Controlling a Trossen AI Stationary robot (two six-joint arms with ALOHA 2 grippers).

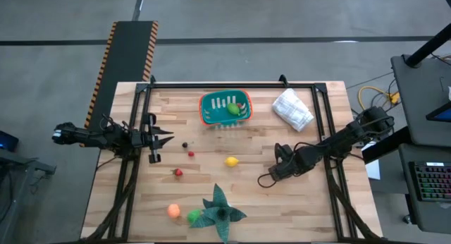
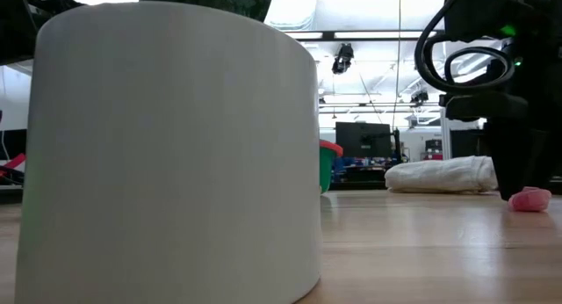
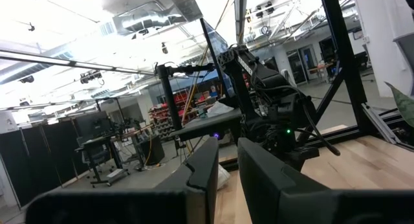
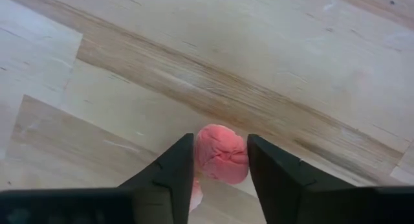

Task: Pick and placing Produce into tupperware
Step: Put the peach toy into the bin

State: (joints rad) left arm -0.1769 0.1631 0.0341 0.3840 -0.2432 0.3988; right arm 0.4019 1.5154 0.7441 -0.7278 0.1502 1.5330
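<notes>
A small pink produce piece (image 4: 221, 153) lies on the wooden table, seen also in the low view (image 2: 529, 199). My right gripper (image 4: 221, 167) points down over it at the table's right (image 1: 276, 170). The teal tupperware (image 1: 225, 108) stands at the far middle with a green piece (image 1: 233, 108) inside. On the table lie loose produce: yellow (image 1: 231, 161), red (image 1: 178, 172), orange (image 1: 173, 211), green (image 1: 194, 216) and two tiny pieces (image 1: 188, 149). My left gripper (image 1: 158, 138) waits slightly open at the left edge, raised, holding nothing. My right gripper has the pink piece between its two fingers, one on each of its opposite sides (image 4: 200, 156). The fingers (image 4: 178, 169) come from above, pointing down. The piece still rests on the table, with part of it hidden below the left finger.
A dark green star-shaped leafy thing (image 1: 222, 210) lies at the near middle. A wrinkled white cloth (image 1: 292, 108) lies right of the tupperware. A black frame (image 1: 232, 83) borders the table. A large white cylinder (image 2: 171, 155) fills the low view's left.
</notes>
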